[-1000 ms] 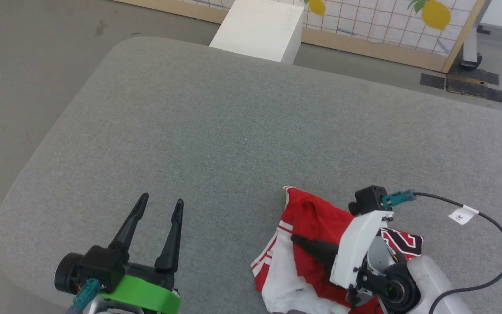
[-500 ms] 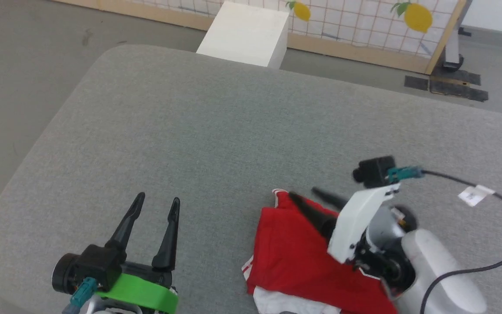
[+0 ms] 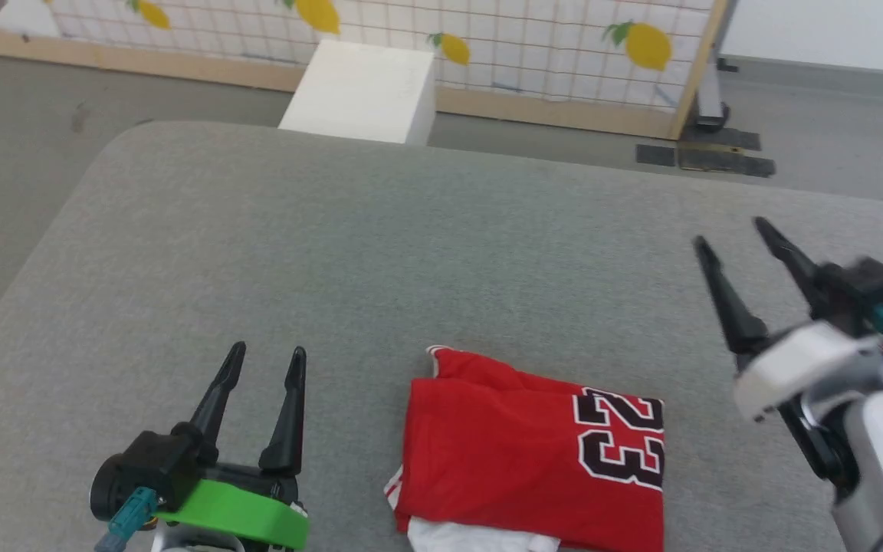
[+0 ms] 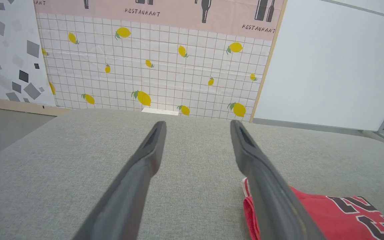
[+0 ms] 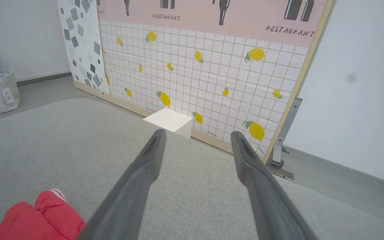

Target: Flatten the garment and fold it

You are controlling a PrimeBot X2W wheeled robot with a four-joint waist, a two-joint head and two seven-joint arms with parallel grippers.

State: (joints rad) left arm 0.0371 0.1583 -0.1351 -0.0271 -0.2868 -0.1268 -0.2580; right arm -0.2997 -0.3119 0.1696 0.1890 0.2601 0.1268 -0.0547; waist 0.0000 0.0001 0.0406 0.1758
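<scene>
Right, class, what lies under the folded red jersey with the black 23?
Beneath the red jersey, a strip of white fabric pokes out at the near edge; all rests on the grey fabric surface. Inner layers are covered.

The grey desk [image 3: 411, 230] lies bare across its far half and its left side, open room for a sweep in any direction. The folded garment [image 3: 518, 452] lies low and flat near the front edge, between the two arms. The left claw [image 3: 267, 349] stands just to its left, a strip of bare desk between them. The right claw [image 3: 729, 231] hovers well off to its right. Past the far edge stand a white box [image 3: 361, 92] and a lemon-printed screen [image 3: 487, 46].
</scene>
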